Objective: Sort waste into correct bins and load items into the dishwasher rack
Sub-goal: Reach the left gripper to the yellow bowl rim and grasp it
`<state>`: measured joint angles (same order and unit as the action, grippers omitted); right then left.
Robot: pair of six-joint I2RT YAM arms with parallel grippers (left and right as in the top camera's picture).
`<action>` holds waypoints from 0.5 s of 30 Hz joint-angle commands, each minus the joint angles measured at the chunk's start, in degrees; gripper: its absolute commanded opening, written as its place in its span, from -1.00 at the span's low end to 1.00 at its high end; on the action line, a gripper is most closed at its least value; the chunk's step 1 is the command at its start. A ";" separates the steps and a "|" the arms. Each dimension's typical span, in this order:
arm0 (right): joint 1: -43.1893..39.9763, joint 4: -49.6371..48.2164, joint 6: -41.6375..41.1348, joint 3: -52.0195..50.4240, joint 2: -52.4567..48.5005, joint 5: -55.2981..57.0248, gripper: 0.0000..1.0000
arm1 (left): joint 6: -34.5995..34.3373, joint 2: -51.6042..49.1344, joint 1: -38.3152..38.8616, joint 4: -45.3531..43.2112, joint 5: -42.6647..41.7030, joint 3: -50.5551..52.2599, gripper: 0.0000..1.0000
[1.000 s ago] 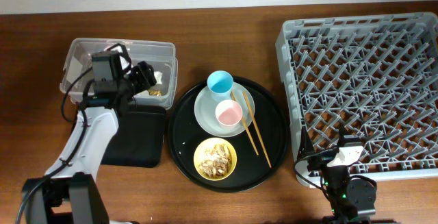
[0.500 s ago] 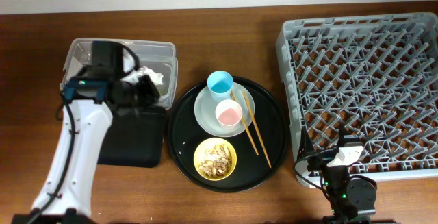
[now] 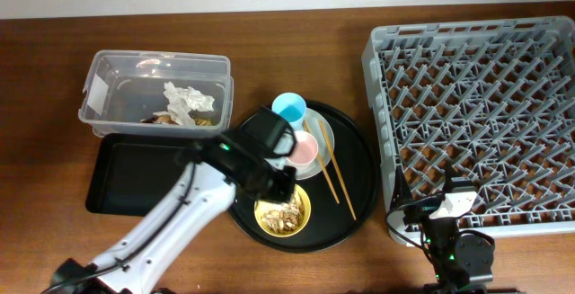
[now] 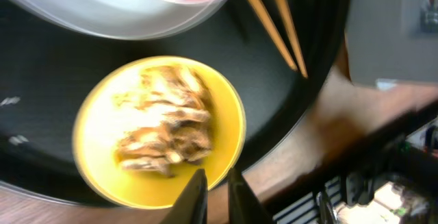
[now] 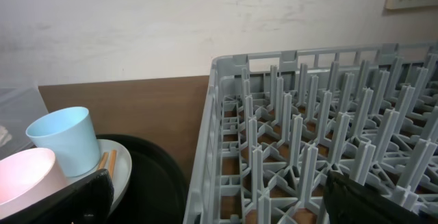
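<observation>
My left gripper [image 4: 215,183] hovers over the near rim of the yellow bowl [image 4: 102,135] of pale brown food scraps [image 4: 168,125]. Its jaws stand a narrow gap apart with nothing gripped. From overhead that arm covers part of the bowl [image 3: 295,215] and of the pink cup [image 3: 307,148]. The blue cup [image 3: 289,108], plate [image 3: 325,132] and chopsticks [image 3: 334,173] lie beside it. The white napkin [image 3: 187,99] and brown wrapper [image 3: 162,119] lie in the clear tub [image 3: 108,78]. My right gripper [image 5: 219,207] stands wide open at the front left corner of the dishwasher rack [image 3: 476,105].
The cups, plate, bowl and chopsticks all sit on a large round black tray [image 3: 359,200] at the middle. A shallow black rectangular tray [image 3: 135,177] lies in front of the clear tub. The rack's grey wall [image 5: 205,148] rises just right of the round tray.
My left arm has swung from the clear tub to above the yellow bowl, leaving the napkin in the tub. Its jaws have narrowed. The right arm has not moved.
</observation>
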<state>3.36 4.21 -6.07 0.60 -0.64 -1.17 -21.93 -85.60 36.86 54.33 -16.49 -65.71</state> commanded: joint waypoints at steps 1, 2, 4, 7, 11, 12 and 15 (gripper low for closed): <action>-0.44 0.15 -0.39 -0.28 0.17 -0.52 0.97 | -0.74 0.44 5.53 -1.81 4.66 1.92 -0.27; -0.44 0.15 -0.39 -0.28 0.17 -0.52 0.97 | -0.76 0.42 6.47 -1.86 6.23 1.92 -0.24; -0.44 0.15 -0.39 -0.28 0.17 -0.52 0.97 | -1.09 0.42 8.26 -2.12 9.05 1.92 -0.17; -0.44 0.15 -0.39 -0.28 0.17 -0.52 0.97 | -2.47 0.07 10.12 -2.84 10.56 1.92 -0.17; -0.44 0.15 -0.42 -0.28 0.17 -0.55 0.97 | -2.99 -0.90 12.39 -4.46 10.82 1.92 -0.18; -0.44 0.15 -0.39 -0.28 0.17 -0.52 0.97 | -3.39 -1.51 12.96 -4.85 11.23 1.92 -0.19; -0.44 0.15 -0.42 -0.28 0.17 -0.52 0.97 | -4.37 -3.52 14.78 -4.92 13.25 1.92 -0.20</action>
<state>3.36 4.21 -6.04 0.60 -0.64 -1.17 -24.58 -86.67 49.98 49.60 -6.28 -64.42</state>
